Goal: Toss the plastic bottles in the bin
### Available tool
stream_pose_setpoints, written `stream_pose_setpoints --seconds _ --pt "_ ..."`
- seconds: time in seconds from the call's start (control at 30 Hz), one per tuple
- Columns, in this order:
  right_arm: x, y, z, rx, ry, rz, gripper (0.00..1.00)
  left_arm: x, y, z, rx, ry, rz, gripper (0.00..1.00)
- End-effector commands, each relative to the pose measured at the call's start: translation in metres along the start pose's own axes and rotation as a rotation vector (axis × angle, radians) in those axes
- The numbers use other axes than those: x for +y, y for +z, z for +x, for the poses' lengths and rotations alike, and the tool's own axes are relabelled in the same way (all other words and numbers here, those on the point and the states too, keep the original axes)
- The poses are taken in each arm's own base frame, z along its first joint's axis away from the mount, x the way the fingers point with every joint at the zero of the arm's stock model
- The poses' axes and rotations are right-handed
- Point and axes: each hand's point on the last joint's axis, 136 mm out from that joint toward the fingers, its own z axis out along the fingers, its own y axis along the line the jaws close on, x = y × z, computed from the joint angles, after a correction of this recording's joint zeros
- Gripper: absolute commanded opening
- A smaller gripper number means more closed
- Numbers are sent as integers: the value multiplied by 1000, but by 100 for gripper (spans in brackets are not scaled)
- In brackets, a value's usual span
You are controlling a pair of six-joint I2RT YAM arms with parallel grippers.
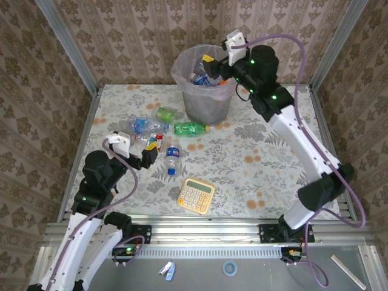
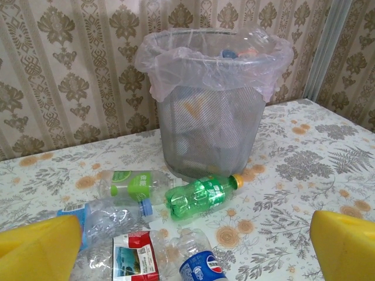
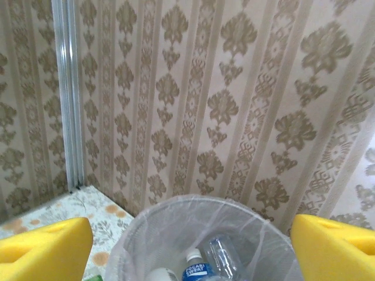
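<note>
The bin [image 1: 206,100] stands at the back of the table with several bottles inside. Over its mouth hangs my right gripper [image 1: 212,70], open and empty; below its yellow pads [image 3: 44,249] lie a blue-labelled bottle [image 3: 196,270] and a clear bottle [image 3: 225,254] in the bin [image 3: 176,216]. My left gripper [image 1: 151,153] is open, high over the table beside a loose cluster: a green bottle [image 2: 202,194], a clear green-labelled bottle [image 2: 132,182], a crushed clear bottle [image 2: 108,213], a red-labelled bottle [image 2: 136,254] and a blue-labelled cola bottle [image 2: 202,266]. Nothing is between its fingers [image 2: 345,246].
A yellow calculator [image 1: 196,195] lies near the front edge, right of my left arm. Patterned walls and metal posts [image 1: 66,45] enclose the table on three sides. The right arm [image 1: 303,145] spans the right half of the table.
</note>
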Motion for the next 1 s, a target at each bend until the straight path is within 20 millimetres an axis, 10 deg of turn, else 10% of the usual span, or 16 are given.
stream_pose_setpoints --seconds 0.0,0.4,0.97 --pt "12 -15 3 14 79 -48 91 4 -2 -7 15 -41 -20 100" --pt "56 -74 16 113 135 -196 100 2 18 18 191 -149 -20 100" --pt "75 -123 84 263 201 -217 100 -4 56 77 600 -289 -72 100"
